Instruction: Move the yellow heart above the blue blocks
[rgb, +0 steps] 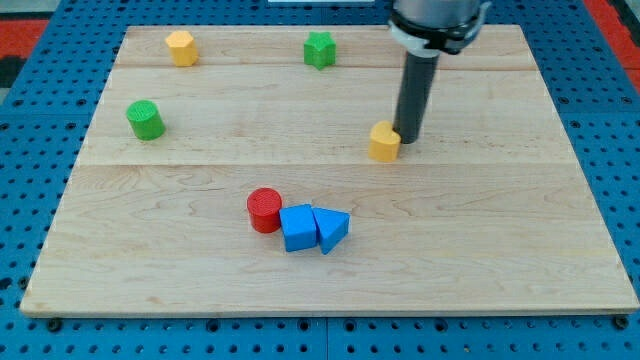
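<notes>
My tip (409, 138) touches the yellow heart (384, 142).

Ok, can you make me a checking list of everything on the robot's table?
Surface: wooden board, flat, on a blue pegboard.
Job's things: yellow heart, right of centre; blue cube and blue triangular block touching, near the bottom.
Clutter: red cylinder against the blue cube; green cylinder at left; yellow block and green star near the top.
Tool: my tip at the yellow heart's right side, seemingly touching.
Cables: nothing seen.
Surroundings: red patches in the top corners.
</notes>
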